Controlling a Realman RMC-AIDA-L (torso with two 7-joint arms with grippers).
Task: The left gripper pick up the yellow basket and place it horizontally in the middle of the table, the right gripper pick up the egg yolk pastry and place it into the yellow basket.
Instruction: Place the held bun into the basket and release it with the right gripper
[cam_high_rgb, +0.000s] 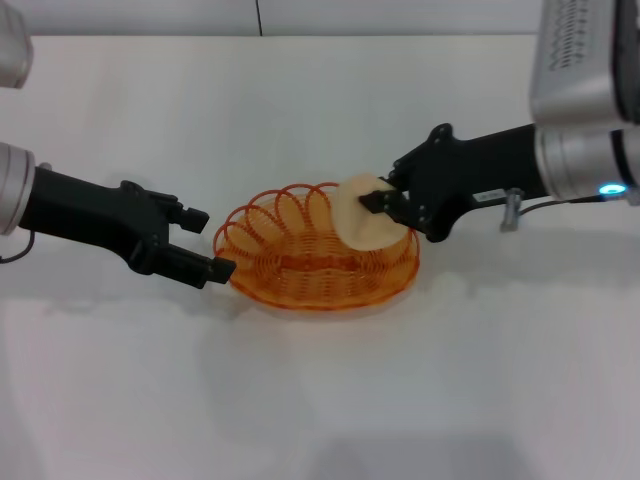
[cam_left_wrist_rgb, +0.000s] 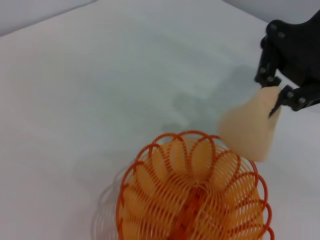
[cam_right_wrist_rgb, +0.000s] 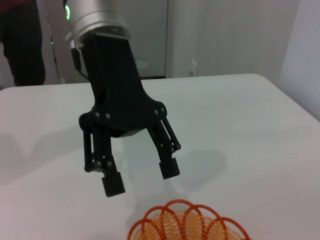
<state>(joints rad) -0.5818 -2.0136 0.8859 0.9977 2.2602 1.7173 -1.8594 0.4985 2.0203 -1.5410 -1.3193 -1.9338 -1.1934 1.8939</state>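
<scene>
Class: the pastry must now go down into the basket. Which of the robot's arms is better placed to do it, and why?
Right. The right gripper is shut on the egg yolk pastry, held over the yellow basket's right rim. The left gripper hangs open and empty beside the basket's left end.

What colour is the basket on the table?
Orange-yellow wire basket, clearest in the head view; the right gripper holds the pale pastry over it.

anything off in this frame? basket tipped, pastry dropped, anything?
Nothing stands out. The yellow basket sits flat on the table. The right gripper holds the egg yolk pastry on edge over the basket's right rim, not dropped. The left gripper is open beside the basket's left end.
</scene>
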